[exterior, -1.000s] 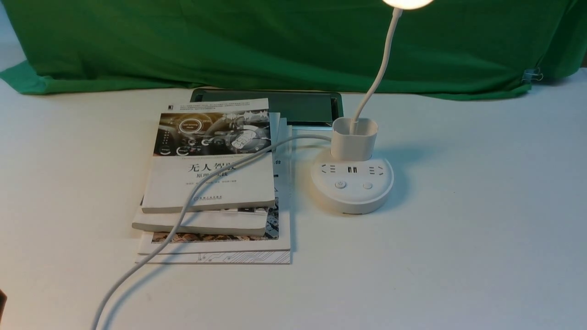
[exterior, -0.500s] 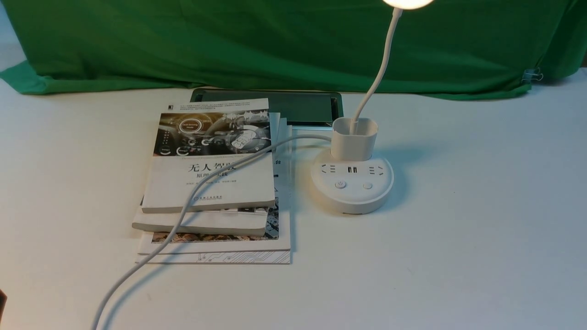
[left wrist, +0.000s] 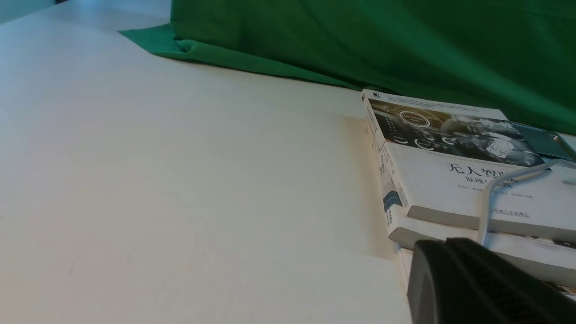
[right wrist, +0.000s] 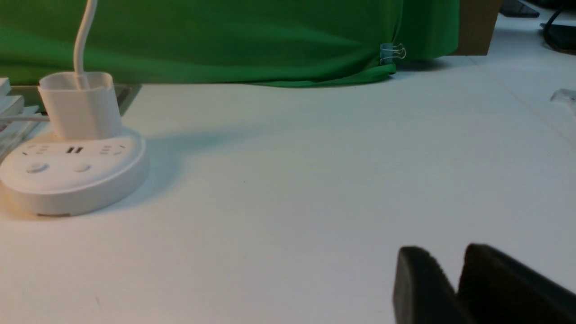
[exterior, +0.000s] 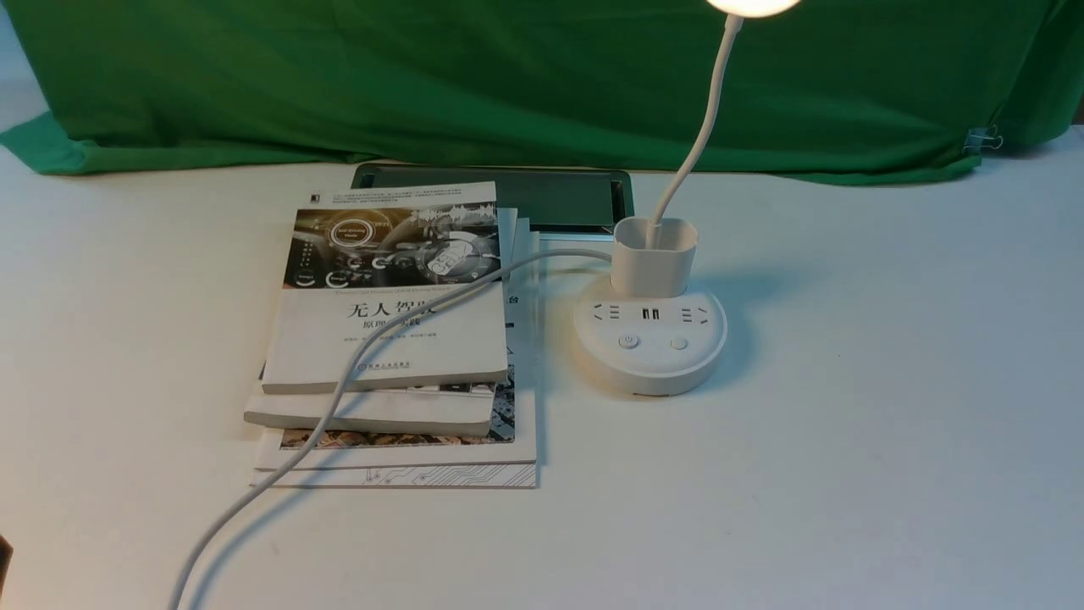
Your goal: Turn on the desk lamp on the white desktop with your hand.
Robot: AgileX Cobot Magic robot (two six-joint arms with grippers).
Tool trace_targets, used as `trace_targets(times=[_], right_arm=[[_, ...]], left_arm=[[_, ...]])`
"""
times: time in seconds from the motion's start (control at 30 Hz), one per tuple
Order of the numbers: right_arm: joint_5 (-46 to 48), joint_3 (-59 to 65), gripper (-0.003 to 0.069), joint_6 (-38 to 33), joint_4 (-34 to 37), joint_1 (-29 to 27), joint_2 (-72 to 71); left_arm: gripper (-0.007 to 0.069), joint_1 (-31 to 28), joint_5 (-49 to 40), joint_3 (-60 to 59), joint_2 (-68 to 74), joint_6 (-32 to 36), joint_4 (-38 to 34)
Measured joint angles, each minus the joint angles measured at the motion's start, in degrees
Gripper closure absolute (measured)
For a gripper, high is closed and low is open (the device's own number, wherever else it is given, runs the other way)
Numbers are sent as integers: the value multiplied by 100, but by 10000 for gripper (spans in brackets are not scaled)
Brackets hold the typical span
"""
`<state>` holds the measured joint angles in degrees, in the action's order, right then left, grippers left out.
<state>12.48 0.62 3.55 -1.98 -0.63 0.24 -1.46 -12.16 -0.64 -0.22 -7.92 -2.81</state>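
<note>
1. We are seeing the desk lamp (exterior: 649,339) sitting on the white desktop (exterior: 889,407), centre-right in the front view — round head (exterior: 752,5) glowing at the top edge, so the lamp is lit.
2. Disc base is showing sockets, USB ports and two buttons (exterior: 653,342) facing us; the cup holder (exterior: 653,256) is standing at the back of the base w/ the thin gooseneck (exterior: 699,144) rising out of it.
3. Stack of books (exterior: 394,339) is lying just left of the base; a loose white cable (exterior: 339,390) is running across the top cover and off the near edge. Green cloth (exterior: 508,76) is hanging behind.
4. Right gripper (right wrist: 454,288) is showing only in its wrist view, low over bare desktop, well apart from the lamp (right wrist: 72,171) — two dark fingers w/ a narrow gap between them, nothing held.
5. Left gripper (left wrist: 477,283) is sitting near the books (left wrist: 459,180) — one dark mass only, its jaws closed on nothing.
</note>
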Motion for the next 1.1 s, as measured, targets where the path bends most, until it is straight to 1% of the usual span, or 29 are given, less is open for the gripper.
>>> trace_targets(times=[0.47, 1.1], right_arm=[[0, 0, 425, 0, 0, 0, 0], [0, 0, 422, 0, 0, 0, 0]], left_arm=[[603, 0, 0, 0, 0, 0, 0], [603, 0, 0, 0, 0, 0, 0]])
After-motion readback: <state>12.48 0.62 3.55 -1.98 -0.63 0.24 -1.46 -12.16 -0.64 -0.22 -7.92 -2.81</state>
